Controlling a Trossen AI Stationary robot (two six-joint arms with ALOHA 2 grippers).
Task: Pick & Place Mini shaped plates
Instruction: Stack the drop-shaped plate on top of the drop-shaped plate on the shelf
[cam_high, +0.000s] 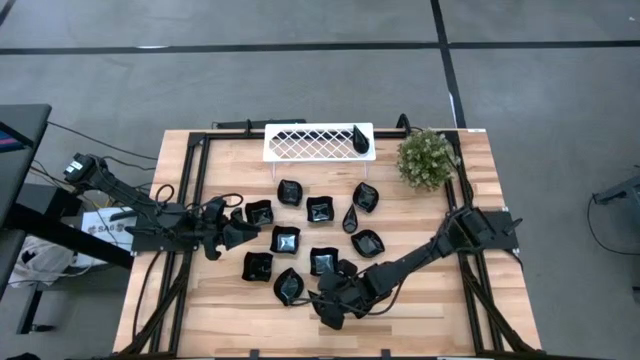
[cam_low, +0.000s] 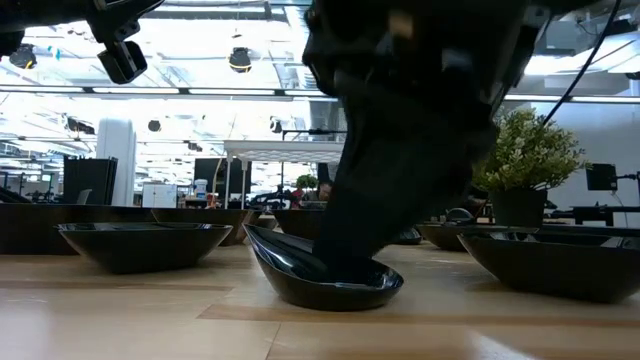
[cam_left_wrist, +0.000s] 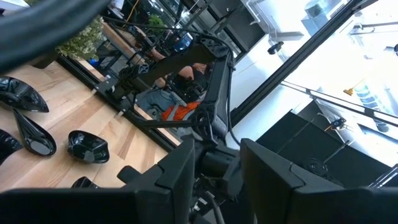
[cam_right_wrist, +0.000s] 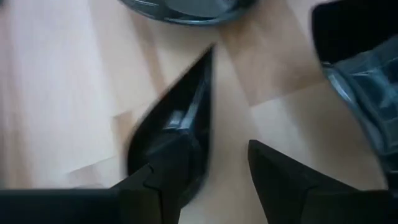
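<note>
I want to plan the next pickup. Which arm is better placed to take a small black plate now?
The right arm. Its gripper is open and down over a teardrop plate on the table's near side. The left gripper waits at the left, beside a square plate.

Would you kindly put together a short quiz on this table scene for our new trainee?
1. True or false: the white lattice tray holds one glossy black teardrop dish.
2. Which arm reaches down to the pointed glossy black dish near the table's front? A) left B) right
3. Fill in: the right gripper has its fingers ___.
Key: 1 true; 2 B; 3 open.
</note>
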